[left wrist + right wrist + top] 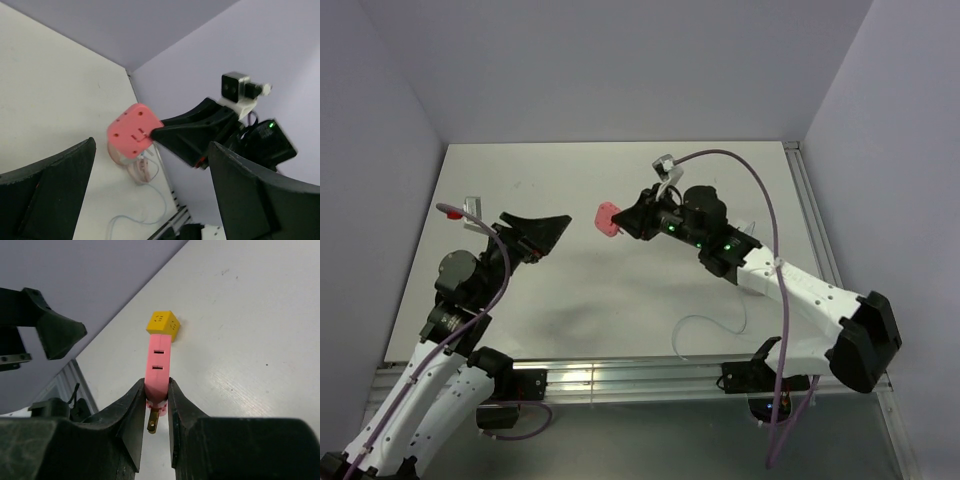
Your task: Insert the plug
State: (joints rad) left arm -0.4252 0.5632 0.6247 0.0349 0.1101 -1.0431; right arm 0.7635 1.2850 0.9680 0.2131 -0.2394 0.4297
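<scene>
While right pincer (155, 386) grips adapter (159, 357), cable (706, 318) lies apart.

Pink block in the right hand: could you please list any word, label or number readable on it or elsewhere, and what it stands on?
No text is readable in any view.
Pink block in the right hand: slots and holes only, no lettering.
Yellow cube: small dark marks, too small to read.
</scene>
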